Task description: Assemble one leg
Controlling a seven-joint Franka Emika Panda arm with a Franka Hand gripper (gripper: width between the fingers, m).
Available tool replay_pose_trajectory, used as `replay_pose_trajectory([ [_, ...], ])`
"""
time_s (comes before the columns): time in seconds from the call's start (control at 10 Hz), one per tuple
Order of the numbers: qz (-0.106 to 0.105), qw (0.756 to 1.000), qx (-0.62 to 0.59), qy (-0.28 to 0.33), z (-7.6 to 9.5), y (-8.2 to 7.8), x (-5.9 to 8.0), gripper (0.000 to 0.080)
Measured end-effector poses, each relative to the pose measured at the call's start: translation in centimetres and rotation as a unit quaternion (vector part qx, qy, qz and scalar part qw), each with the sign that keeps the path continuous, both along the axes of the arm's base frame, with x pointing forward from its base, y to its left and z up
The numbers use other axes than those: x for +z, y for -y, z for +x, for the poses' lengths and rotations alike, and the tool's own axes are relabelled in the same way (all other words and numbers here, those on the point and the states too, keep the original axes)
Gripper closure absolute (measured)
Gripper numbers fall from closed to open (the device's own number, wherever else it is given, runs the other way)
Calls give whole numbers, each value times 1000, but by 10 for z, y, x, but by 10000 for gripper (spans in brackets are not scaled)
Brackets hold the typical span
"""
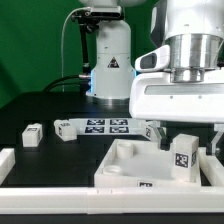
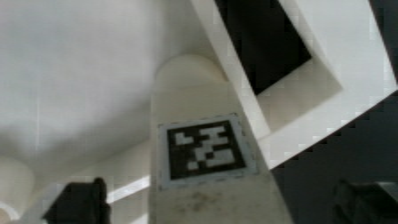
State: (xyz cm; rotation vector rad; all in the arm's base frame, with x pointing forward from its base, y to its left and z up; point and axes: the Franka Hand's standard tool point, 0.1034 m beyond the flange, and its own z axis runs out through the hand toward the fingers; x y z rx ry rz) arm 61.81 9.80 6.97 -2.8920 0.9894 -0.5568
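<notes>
My gripper is open around the leg, one finger on each side. The leg stands upright in the tray, near the front right corner of the desk. The leg has a black-and-white square tag with no words. Another leg lies near the left edge, and the marker board lies behind the tray.

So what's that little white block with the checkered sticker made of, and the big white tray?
The leg looks like smooth matte white plastic, with a brownish smudge below the tag; its tag looks like printed paper. The tray seems the same plastic, with thick moulded walls. I can't be sure from looks alone.
</notes>
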Motion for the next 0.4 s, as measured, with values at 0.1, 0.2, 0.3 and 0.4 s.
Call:
replay_pose_trajectory([
  [0.1, 0, 1000, 0, 0, 0, 0, 0, 153],
  [0.2, 0, 1000, 0, 0, 0, 0, 0, 153],
  [0.3, 0, 1000, 0, 0, 0, 0, 0, 151],
  [0.4, 0, 1000, 0, 0, 0, 0, 0, 151],
])
